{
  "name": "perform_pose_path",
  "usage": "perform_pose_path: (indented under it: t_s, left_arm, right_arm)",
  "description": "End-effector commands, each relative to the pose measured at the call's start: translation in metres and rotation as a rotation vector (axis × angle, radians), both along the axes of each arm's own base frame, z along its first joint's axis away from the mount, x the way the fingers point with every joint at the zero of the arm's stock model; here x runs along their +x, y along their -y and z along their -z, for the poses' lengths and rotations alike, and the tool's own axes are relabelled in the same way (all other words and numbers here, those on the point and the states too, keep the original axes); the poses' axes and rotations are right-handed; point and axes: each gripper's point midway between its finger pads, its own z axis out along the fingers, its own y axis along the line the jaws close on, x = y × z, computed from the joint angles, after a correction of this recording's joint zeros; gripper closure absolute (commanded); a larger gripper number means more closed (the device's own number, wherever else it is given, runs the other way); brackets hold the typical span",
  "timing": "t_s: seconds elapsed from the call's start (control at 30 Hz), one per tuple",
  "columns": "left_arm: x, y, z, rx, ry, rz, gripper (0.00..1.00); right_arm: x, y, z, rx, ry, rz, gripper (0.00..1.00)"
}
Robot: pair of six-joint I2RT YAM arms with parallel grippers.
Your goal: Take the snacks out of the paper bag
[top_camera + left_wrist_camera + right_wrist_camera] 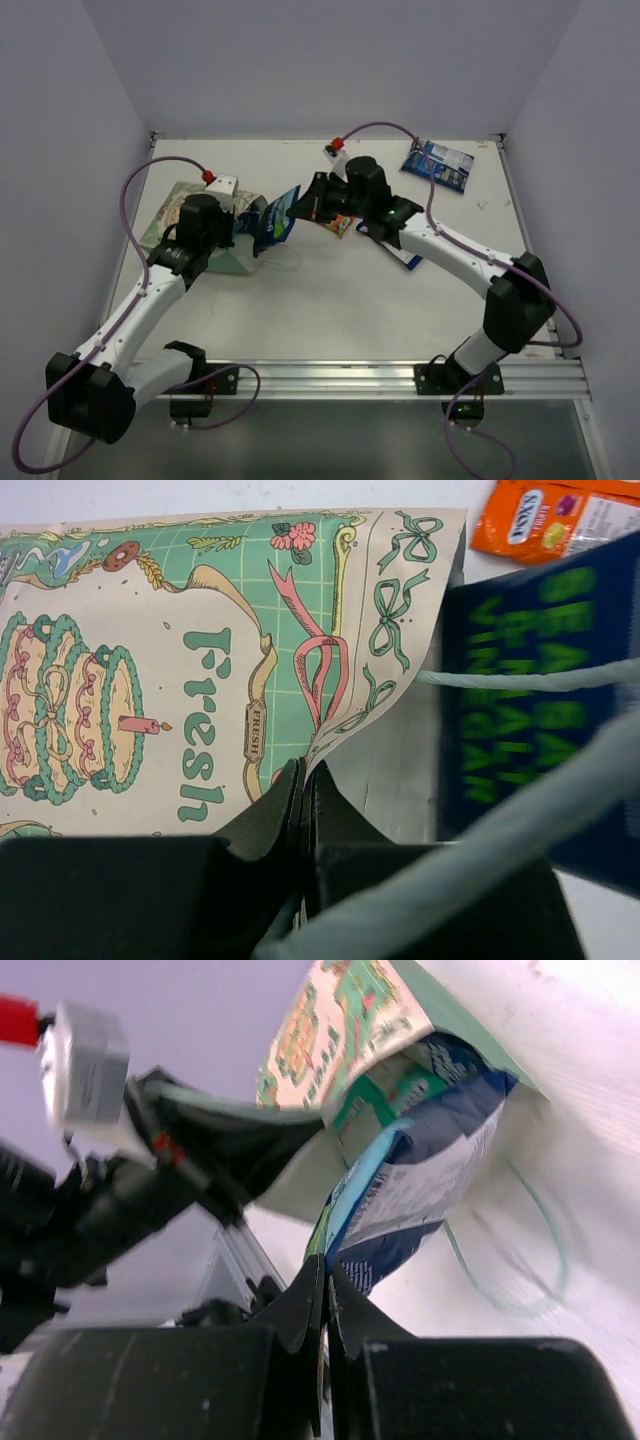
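The mint-green paper bag (180,212) lies on its side at the left, mouth facing right. My left gripper (240,222) is shut on the bag's upper rim (330,730), with its jaws (305,775) pinching the paper. My right gripper (296,208) is shut on the corner of a dark blue and white snack packet (272,228), which is almost fully out of the mouth (430,1160). A green packet (385,1100) shows behind it inside the bag. An orange packet (341,226) lies on the table just right of the mouth (555,520).
A blue and white packet (438,163) lies at the back right. Another dark blue packet (406,259) lies partly under my right forearm. The bag's thin handle (530,1270) loops over the table in front of the mouth. White walls close in the table.
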Motion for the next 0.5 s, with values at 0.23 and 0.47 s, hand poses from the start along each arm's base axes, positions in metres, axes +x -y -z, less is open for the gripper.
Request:
perform_pose_path:
  t_s: [0.23,0.47]
  left_arm:
    - [0.027,-0.013,-0.004,-0.012,0.03,-0.106,1.0]
    - [0.015,0.0,-0.035,-0.019,0.055,0.013,1.0]
  right_arm:
    - [-0.066,0.11,0.095,-0.153,-0.162,0.073,1.0]
    - [-0.053,0.165,0.122,-0.409,-0.165,0.3,0.01]
